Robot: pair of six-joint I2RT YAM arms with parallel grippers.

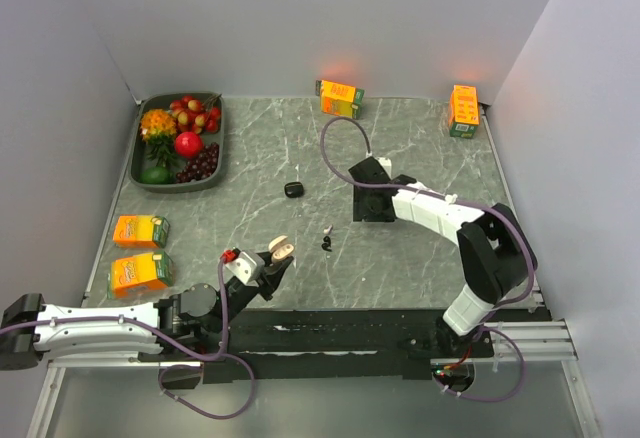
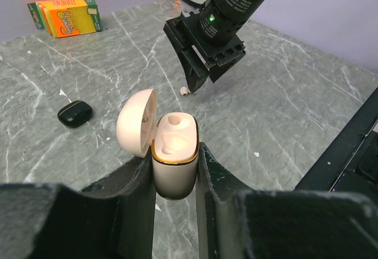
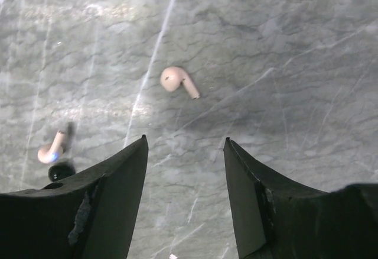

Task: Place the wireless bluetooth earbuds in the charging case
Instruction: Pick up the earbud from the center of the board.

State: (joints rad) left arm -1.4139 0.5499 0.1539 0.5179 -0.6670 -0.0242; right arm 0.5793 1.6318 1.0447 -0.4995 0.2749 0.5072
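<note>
My left gripper (image 1: pixel 278 258) is shut on the beige charging case (image 2: pixel 174 155), held upright with its lid (image 2: pixel 137 123) open and both wells empty. In the top view the case (image 1: pixel 282 250) is at the near centre. My right gripper (image 3: pixel 185 143) is open and empty, hovering just above the table. A whitish earbud (image 3: pixel 177 80) lies just beyond its fingertips. A second whitish earbud (image 3: pixel 51 150) and a black earbud (image 3: pixel 59 170) lie to the left. The top view shows a whitish earbud (image 1: pixel 327 228) and the black earbud (image 1: pixel 326 245) left of my right gripper (image 1: pixel 362 206).
A small black case (image 1: pixel 292 189) lies closed mid-table. A grey tray (image 1: pixel 218 148) of fruit is at the far left. Crayon boxes stand at the left (image 1: pixel 140 230) (image 1: pixel 140 273), the back centre (image 1: pixel 340 96) and the back right (image 1: pixel 463 110).
</note>
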